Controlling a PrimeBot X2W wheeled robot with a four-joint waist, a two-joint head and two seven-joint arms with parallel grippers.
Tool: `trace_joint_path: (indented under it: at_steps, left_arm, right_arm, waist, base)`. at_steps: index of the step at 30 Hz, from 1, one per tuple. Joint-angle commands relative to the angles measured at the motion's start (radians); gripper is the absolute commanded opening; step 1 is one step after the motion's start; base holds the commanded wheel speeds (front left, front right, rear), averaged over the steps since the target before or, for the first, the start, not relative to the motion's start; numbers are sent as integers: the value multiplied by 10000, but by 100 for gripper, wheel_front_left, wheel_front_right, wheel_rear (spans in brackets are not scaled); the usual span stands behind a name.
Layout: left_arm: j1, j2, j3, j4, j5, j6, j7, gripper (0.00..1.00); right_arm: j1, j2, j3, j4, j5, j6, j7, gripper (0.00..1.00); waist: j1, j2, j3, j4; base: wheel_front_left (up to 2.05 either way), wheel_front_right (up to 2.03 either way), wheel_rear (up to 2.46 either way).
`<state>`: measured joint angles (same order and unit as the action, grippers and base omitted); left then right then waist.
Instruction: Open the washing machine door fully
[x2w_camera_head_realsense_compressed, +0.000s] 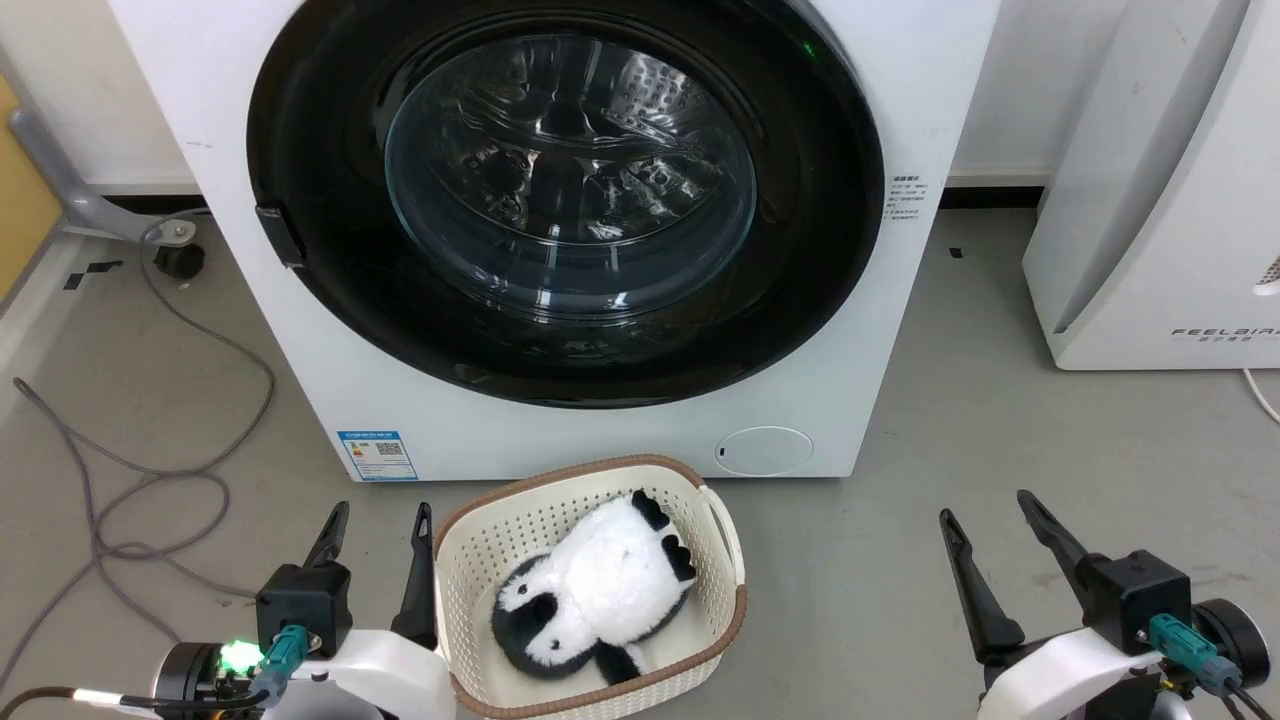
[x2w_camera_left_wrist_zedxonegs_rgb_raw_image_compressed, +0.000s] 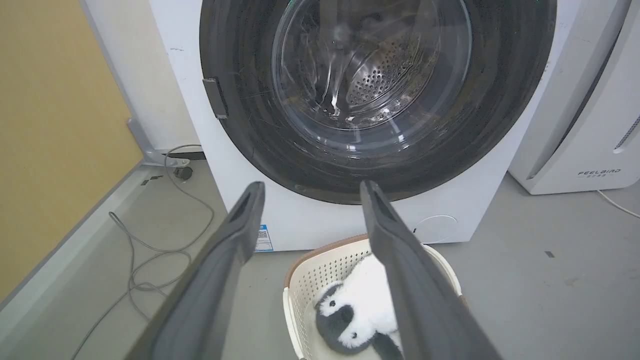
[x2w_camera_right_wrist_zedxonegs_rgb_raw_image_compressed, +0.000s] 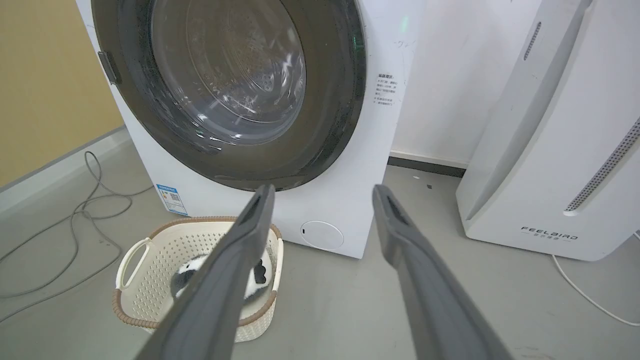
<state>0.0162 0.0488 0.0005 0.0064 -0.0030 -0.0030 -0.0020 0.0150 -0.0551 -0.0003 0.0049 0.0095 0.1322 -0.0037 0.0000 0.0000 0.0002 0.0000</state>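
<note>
Shut flush into the front of the white washer, high and centre in the head view: washing machine door, glossy black rim around a bulging clear glass bowl, perforated steel drum visible through the glass. On the door's left edge, a small black tab. Below, at the washer's foot, a cream perforated basket with a brown rim, very near the washer's base, contact impossible to judge; inside, a black-and-white plush penguin. Just beside the basket's left wall, left gripper, fingers spread apart and empty, pointing up toward the door and well short of it. Well off to the basket's right, right gripper, likewise released, nothing between its fingers. Farther out on the grey floor, loose grey cable at left; at right, a white appliance standing beside the washer.
</note>
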Motion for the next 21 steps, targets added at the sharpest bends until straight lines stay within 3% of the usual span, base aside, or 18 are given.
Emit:
trace_joint_path:
  at_steps: [1, 21]
  left_arm:
    - [-6, 1, -43, 31, -17, -19, -107, 100]
    - [-81, 3, -267, 103, -72, -91, -524, 100]
  right_arm:
    - [17, 2, -6, 23, 70, -1, -102, 100]
    - [-213, -173, 48, 20, 936, -3, -420, 100]
  waist:
    - [0, 0, 3, -1]
    - [0, 0, 193, 25]
  base:
    - [0, 0, 0]
    - [0, 0, 0]
